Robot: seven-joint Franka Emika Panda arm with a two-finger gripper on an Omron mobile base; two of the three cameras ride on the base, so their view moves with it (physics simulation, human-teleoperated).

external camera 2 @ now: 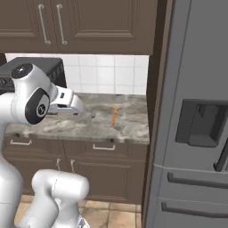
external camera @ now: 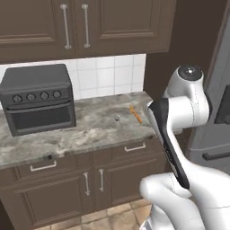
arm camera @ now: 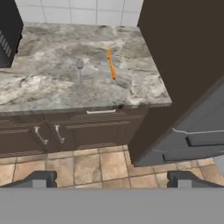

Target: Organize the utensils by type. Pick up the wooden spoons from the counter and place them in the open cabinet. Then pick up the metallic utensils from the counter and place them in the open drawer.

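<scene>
Your gripper [arm camera: 111, 180] stands fully parted and holds nothing; in the hand view its two tips rise well short of the counter [arm camera: 52, 89], out over the floor in front of the base cabinets.

The orange utensil [arm camera: 111, 63] lies on the counter toward its right end, nearer the back edge than the front. From the hand it sits straight ahead and above the tips in that view. Its long axis runs nearly front to back across the counter, canted slightly.

The grey spoon [arm camera: 80, 69] lies just beside it on the left, apart from it, also running front to back, bowl toward the backsplash.

You will likely need to carry the hand forward and down, jaws set across the orange handle. I cannot tell from these frames whether that piece is wood.
</scene>
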